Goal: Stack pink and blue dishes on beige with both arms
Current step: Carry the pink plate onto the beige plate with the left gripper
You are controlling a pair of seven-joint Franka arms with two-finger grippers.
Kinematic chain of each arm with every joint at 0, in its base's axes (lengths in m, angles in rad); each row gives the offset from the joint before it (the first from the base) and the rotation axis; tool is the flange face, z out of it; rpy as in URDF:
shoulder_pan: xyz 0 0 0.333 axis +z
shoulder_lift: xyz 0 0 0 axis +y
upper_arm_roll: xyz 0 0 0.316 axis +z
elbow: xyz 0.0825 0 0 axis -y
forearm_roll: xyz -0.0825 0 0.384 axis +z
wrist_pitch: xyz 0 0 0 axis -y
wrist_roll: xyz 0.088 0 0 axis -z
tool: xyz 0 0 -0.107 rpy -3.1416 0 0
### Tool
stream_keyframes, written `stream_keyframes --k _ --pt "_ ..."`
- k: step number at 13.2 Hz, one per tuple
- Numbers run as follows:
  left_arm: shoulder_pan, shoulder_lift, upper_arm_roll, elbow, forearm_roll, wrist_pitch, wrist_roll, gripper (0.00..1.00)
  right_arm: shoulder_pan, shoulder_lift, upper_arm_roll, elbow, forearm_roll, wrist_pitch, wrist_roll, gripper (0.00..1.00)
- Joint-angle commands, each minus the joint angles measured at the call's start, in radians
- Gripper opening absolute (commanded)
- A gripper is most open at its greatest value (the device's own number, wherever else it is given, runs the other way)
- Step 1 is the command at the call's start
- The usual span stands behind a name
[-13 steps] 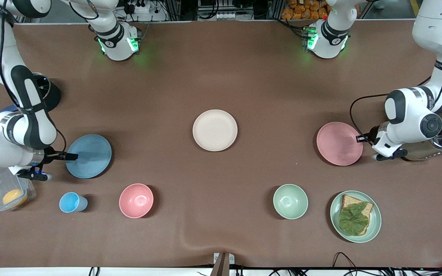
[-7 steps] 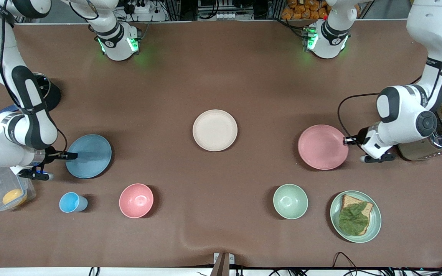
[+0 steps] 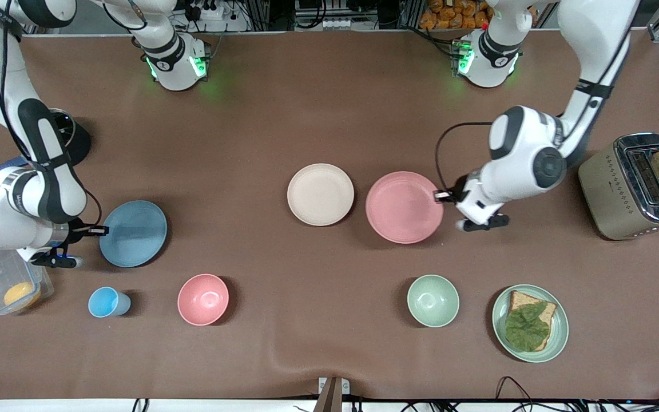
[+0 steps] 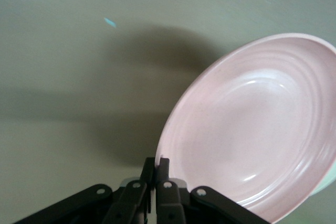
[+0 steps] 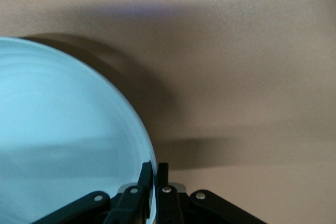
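The beige plate (image 3: 320, 194) lies flat at the table's middle. My left gripper (image 3: 439, 195) is shut on the rim of the pink plate (image 3: 404, 206), which hangs tilted just beside the beige plate, toward the left arm's end. In the left wrist view the pink plate (image 4: 257, 124) fills one side, its rim pinched between the fingers (image 4: 163, 171). My right gripper (image 3: 99, 230) is closing on the rim of the blue plate (image 3: 134, 233) at the right arm's end. The right wrist view shows the blue plate (image 5: 63, 140) with its edge between the fingers of my right gripper (image 5: 155, 174).
A pink bowl (image 3: 203, 299), a small blue cup (image 3: 106, 302) and a clear box (image 3: 6, 281) sit nearer the camera at the right arm's end. A green bowl (image 3: 433, 300), a green plate with toast (image 3: 530, 323) and a toaster (image 3: 632, 186) occupy the left arm's end.
My left gripper has carried the pink plate from beside the toaster toward the table's middle, up next to the beige plate. The right gripper and blue plate have barely shifted.
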State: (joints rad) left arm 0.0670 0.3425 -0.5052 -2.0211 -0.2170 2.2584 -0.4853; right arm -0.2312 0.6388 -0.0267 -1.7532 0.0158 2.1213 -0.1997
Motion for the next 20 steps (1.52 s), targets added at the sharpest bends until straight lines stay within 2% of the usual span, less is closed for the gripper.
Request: stream_keyframes --k 1,7,10,16,19,20 --pt "-0.131 0.052 0.005 0.036 -0.013 0.068 -0.195 0.00 -0.019 -0.005 0.014 -0.005 0.001 0.006 -0.053 0.00" --pt "-0.288 0.153 0.011 0.042 -0.005 0.228 -0.358 0.00 -0.013 -0.079 0.014 0.011 0.001 -0.072 -0.101 0.00" --pt "-0.328 0.194 0.013 0.042 -0.005 0.273 -0.384 0.00 -0.020 -0.111 0.018 0.012 0.015 -0.121 -0.156 0.00" --pt "-0.354 0.230 0.013 0.039 0.014 0.322 -0.411 0.00 -0.010 -0.162 0.016 0.024 0.185 -0.305 -0.155 0.00" --pt "-0.363 0.250 0.017 0.045 0.021 0.346 -0.414 0.00 0.006 -0.174 0.033 0.026 0.236 -0.345 -0.150 0.00" --pt "-0.366 0.253 0.028 0.057 0.021 0.346 -0.412 0.31 0.010 -0.174 0.034 0.024 0.246 -0.368 -0.150 0.00"
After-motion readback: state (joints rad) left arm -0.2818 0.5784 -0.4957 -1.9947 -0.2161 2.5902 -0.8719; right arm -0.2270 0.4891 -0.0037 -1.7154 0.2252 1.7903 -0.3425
